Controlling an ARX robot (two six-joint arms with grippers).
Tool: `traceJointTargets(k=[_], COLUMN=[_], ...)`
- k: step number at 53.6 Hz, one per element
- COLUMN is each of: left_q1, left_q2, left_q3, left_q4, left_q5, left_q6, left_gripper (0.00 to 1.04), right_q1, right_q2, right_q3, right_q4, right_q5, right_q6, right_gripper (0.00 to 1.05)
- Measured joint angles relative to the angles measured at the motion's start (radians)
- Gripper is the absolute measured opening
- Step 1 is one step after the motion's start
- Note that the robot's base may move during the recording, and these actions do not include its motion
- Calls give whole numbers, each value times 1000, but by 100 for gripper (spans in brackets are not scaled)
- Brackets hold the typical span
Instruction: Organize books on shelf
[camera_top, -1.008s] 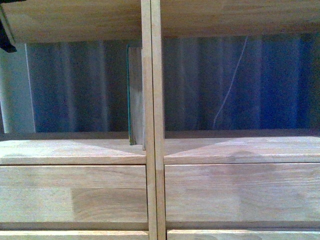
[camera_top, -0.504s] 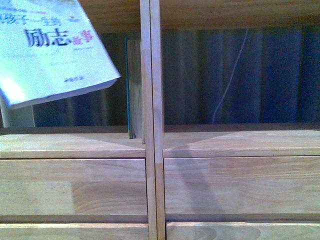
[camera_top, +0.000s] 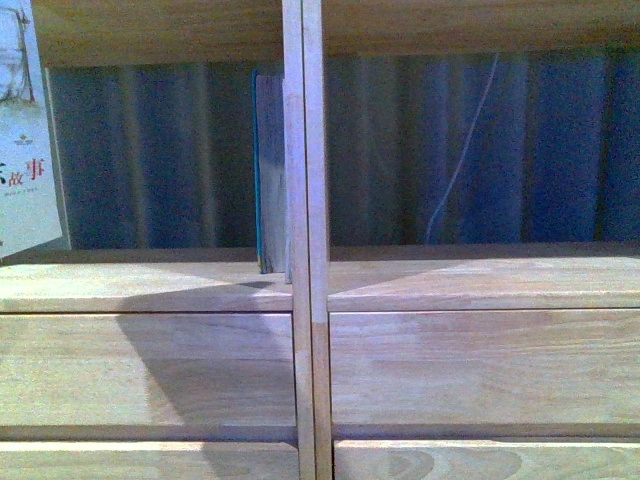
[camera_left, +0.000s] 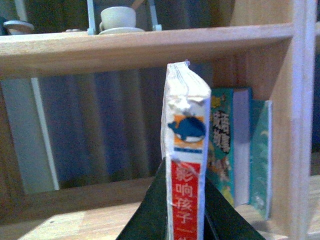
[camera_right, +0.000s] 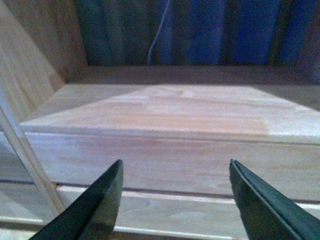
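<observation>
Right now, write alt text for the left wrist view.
The left gripper holds a pale paperback upright, red-and-white spine facing the camera, before a wooden shelf cubby. A teal-covered book stands near the cubby's side wall; a cup sits above.

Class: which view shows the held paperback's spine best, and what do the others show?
The left wrist view: the paperback turns its spine to the camera, pinched in the left gripper. The front view catches only a strip of its cover at the left edge. The right wrist view shows none of it.
</observation>
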Motion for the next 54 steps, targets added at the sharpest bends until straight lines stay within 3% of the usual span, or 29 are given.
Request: traceJointTargets(k=[21, 32, 54], left_q1=[-114, -169, -232], left_q2=[247, 359, 539], left_q3=[190, 285, 461], left_q4=[64, 75, 68], left_q5=[-145, -191, -277], left_q6=[150, 204, 238], left_gripper=[7, 7, 7], right_q1=[67, 148, 153], right_q2=[-181, -263, -425], right_q3=[-291, -378, -489], right_q4=[94, 98, 51], right_q5=[64, 142, 150], right_q6=[-16, -16, -16], right_gripper=[2, 3, 3])
